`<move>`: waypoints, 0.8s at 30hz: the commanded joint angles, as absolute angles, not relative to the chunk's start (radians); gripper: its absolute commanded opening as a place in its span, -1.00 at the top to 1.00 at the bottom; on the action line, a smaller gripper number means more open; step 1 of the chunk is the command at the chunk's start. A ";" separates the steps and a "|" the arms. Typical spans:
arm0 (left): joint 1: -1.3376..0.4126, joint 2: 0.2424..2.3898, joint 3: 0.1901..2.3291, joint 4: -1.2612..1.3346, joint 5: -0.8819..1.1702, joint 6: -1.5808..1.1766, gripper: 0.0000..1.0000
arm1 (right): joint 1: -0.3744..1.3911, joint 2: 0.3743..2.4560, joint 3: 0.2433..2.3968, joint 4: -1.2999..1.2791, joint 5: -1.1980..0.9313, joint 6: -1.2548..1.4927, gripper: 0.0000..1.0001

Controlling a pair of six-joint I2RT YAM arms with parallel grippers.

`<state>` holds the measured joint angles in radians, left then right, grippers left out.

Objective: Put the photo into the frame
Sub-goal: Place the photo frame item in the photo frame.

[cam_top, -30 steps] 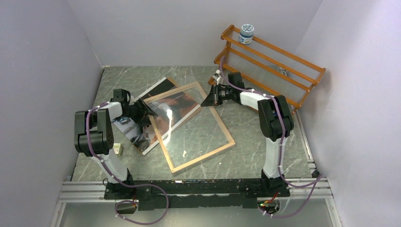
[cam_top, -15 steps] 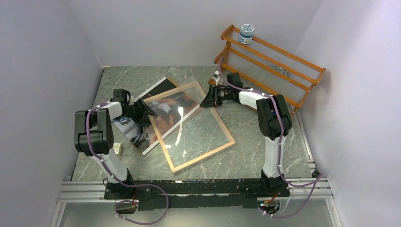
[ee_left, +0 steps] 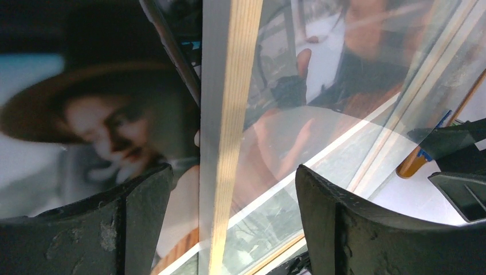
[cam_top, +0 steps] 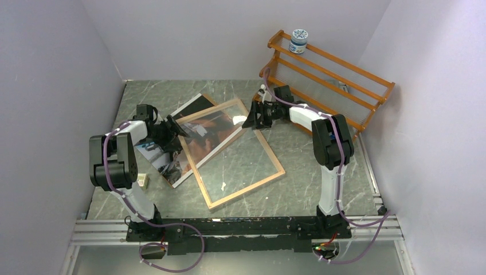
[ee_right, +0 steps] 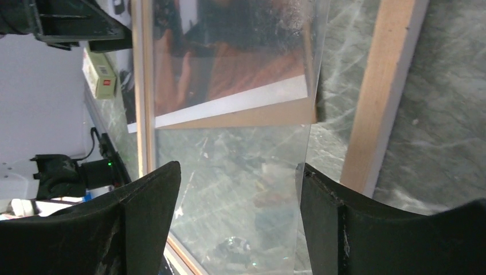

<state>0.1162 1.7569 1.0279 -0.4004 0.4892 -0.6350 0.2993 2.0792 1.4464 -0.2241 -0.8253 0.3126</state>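
Observation:
The frame point(cam_top: 246, 191) lies flat on the table, wood rim up, with its clear pane raised at the right edge. The photo point(cam_top: 163, 160) lies face up, partly under the frame's back-left part and sticking out to the left. My left gripper point(cam_top: 176, 130) is at the frame's left rail. In the left wrist view this gripper point(ee_left: 233, 172) is open, its fingers either side of the wooden rail point(ee_left: 235, 86) without touching it, with the photo point(ee_left: 103, 126) beyond. My right gripper point(cam_top: 250, 118) is at the frame's far right corner. It point(ee_right: 239, 167) is open over the pane, whose edge stands between the fingers, and the rail point(ee_right: 381, 86) runs to their right.
An orange wooden rack point(cam_top: 329, 71) leans at the back right with a small jar point(cam_top: 298, 41) on top. A small pale box point(cam_top: 143, 180) sits beside the left arm. Grey walls close in on the left, back and right.
The right gripper has gone from shut to open at the frame's far corner. The left jaws have spread wider. Frame and photo lie where they were.

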 commanded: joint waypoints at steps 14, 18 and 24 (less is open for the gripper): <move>0.117 1.728 1.060 -0.451 0.540 -0.626 -0.68 | 0.301 1.915 1.404 -0.250 -0.374 0.308 -0.52; 0.117 1.739 1.043 -0.444 0.569 -0.639 -0.66 | 0.302 1.945 1.405 -0.306 -0.353 0.312 -0.53; 0.115 1.738 1.035 -0.440 0.572 -0.637 -0.64 | 0.314 1.960 1.376 -0.311 -0.356 0.311 -0.44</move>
